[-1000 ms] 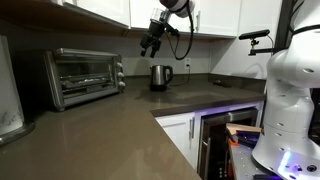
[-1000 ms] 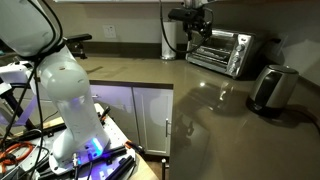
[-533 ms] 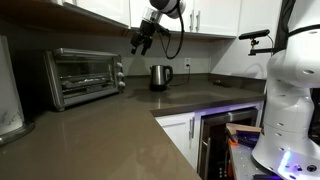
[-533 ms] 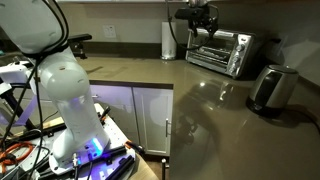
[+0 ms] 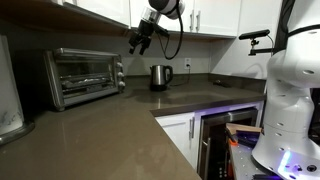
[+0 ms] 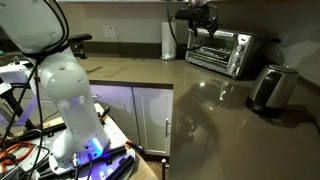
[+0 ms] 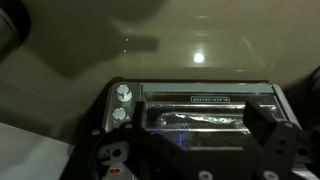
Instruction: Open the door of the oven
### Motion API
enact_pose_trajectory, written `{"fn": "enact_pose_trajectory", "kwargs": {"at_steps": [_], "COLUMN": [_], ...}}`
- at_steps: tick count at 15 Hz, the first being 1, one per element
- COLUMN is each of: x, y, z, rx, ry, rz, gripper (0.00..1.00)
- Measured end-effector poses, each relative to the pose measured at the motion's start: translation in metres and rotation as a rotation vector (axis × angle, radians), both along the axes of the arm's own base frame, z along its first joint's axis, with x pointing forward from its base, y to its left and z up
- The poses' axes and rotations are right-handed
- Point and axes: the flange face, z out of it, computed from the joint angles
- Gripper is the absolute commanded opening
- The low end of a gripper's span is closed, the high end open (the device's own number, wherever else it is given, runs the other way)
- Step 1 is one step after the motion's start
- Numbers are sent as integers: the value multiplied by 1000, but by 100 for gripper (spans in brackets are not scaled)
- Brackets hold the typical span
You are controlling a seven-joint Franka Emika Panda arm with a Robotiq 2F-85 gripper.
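Robot base (image 5: 292, 95) (image 6: 60, 90), white, fills the near right of the frame; in an exterior view it is at near left. The surface (image 5: 110, 140) is brown and glossy, L-shaped, and bare in the foreground in both exterior views. The kettle (image 5: 159, 77), small and steel, stands upright on the surface mid-frame near the back wall; in an exterior view (image 6: 270, 88) it is at the right edge, nearer the camera than the oven. The oven (image 5: 85, 78) sits on the surface at the left of the frame against the wall; in an exterior view (image 6: 222, 50) it is at upper right, beside a white roll (image 6: 170, 40). The door (image 5: 78, 80) stands upright and shut, flush with the oven front. The claw (image 5: 137, 42) hangs in the air at the upper middle of the frame, above the oven's knob end and clear of it; in an exterior view (image 6: 203, 20) it is over the oven at the top of the frame, also not touching. In the wrist view the claw (image 7: 190, 150) looks down on the oven (image 7: 200, 92). Its dark fingers (image 7: 275, 135) sit at lower left and lower right, spread wide with nothing held between them. Two round knobs (image 7: 122, 102) are at the oven's left end, and the door (image 7: 195, 120) glass is just to their right. The handle is too dim to place reliably.
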Motion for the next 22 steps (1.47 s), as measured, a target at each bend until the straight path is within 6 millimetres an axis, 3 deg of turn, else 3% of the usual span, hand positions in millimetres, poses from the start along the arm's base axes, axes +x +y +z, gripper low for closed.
{"fn": "enact_pose_trajectory", "kwargs": {"at_steps": [8,17,22], "x": [41,49,68], "y": [51,58,71], "z": [-18,2,2], "rx": [-53,-48,-6], "ry": [-188,-391,-469], "rz": [70,28,30], "gripper": [100,100,100]}}
